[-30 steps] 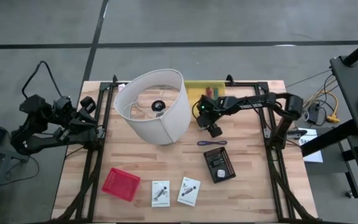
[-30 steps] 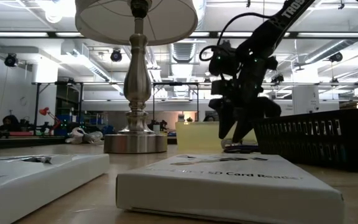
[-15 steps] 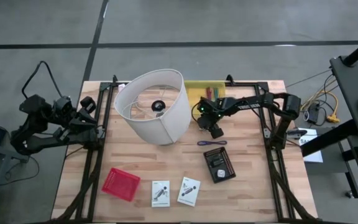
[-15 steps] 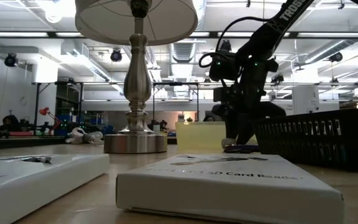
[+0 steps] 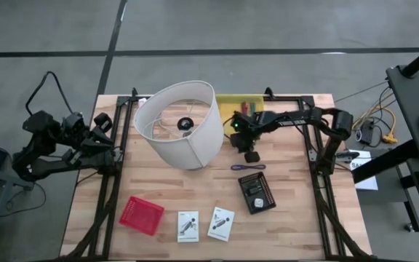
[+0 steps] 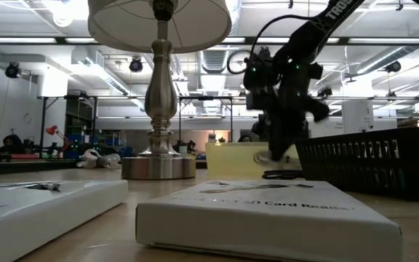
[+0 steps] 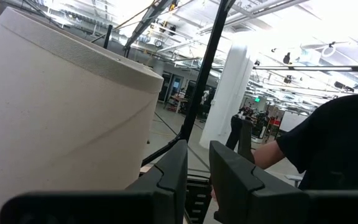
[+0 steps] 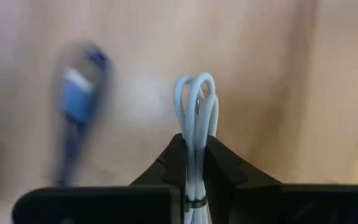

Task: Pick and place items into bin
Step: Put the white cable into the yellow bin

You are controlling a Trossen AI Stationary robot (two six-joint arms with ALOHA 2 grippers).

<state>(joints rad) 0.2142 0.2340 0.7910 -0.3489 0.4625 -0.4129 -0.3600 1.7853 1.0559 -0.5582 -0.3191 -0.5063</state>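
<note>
My right gripper stands over the middle of the table, just right of the white lampshade, and is shut on a small bundle of white cord. A thin purple cable bundle lies on the wood just nearer than it and shows blurred in the right wrist view. Two white boxes lie flat near the front edge. More thin things lie in a yellow bin at the back. My left gripper waits at the table's left edge, shut and holding nothing. My right gripper pinches the white cord bundle between its two fingers, just below its looped end. The fingers point down from above. The loops stick out past the fingertips. Whether the bundle's other end rests on the table I cannot tell.
A black mesh bin stands right of centre, near the front, and a red mesh basket at the front left. The lamp's metal base stands under the shade. Black frame rails run along both table sides.
My right gripper has shut: its fingers stood spread over the table a second ago and are now together on the white cord bundle. It has also shifted slightly toward the table's near edge. The purple cable bundle has stayed where it lay.
</note>
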